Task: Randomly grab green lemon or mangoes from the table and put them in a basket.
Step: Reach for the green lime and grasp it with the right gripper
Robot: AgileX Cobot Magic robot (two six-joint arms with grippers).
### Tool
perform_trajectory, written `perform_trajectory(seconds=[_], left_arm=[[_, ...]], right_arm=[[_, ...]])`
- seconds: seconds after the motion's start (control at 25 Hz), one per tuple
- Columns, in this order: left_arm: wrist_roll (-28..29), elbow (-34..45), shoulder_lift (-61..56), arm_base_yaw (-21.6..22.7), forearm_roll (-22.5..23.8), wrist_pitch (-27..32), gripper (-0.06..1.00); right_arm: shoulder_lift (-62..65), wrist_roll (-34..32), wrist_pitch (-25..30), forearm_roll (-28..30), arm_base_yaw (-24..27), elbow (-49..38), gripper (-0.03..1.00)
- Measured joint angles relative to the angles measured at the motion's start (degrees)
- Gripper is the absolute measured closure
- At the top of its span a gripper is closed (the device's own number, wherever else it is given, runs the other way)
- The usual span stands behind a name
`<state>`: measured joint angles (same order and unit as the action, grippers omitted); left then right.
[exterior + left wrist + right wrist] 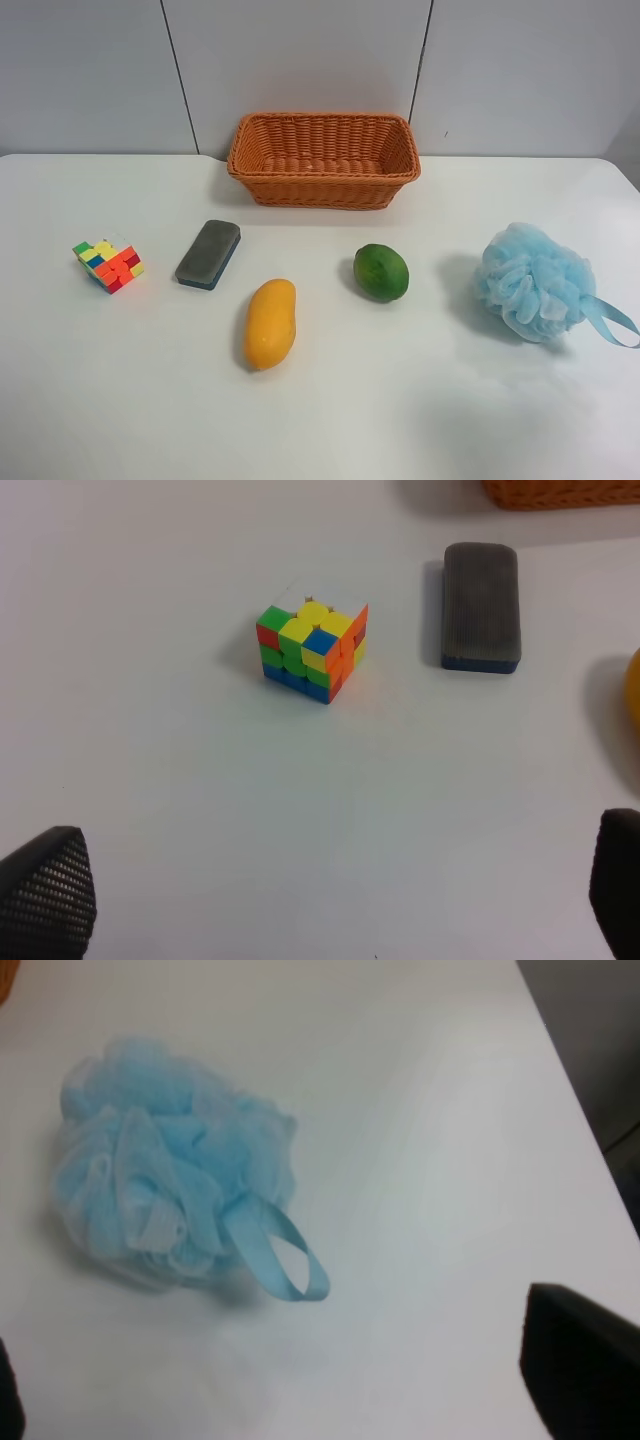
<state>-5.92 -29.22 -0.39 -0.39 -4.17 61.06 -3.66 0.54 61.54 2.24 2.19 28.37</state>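
Observation:
The green lemon [381, 271] lies on the white table [330, 420] near the middle. The yellow-orange mango [270, 323] lies to its left in the exterior high view; a sliver of it shows in the left wrist view [633, 685]. The orange-brown wicker basket [323, 158] stands empty at the back; its edge shows in the left wrist view [560, 492]. No arm shows in the exterior high view. My left gripper [330, 895] is open and empty above the table near the cube. My right gripper [295, 1385] is open and empty near the blue sponge.
A multicoloured puzzle cube [108, 264] [312, 650] and a grey board eraser [208, 254] [481, 606] lie at the exterior high view's left. A light blue mesh bath sponge [535, 281] [170, 1190] with a ribbon loop lies at its right, near the table's edge [575, 1090].

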Motion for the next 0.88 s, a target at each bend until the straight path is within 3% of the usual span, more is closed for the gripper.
perform_trajectory(seconds=[0.36,0.88], left_arm=[[0.00,0.00,0.00,0.00,0.00,0.00,-0.05],[0.00,0.00,0.00,0.00,0.00,0.00,-0.05]], right_arm=[[-24.37,6.65,-0.61,-2.24,-1.79,13.35,-0.03],[-62.06,6.18,-5.15,-1.31,-26.02,28.25,-0.03]])
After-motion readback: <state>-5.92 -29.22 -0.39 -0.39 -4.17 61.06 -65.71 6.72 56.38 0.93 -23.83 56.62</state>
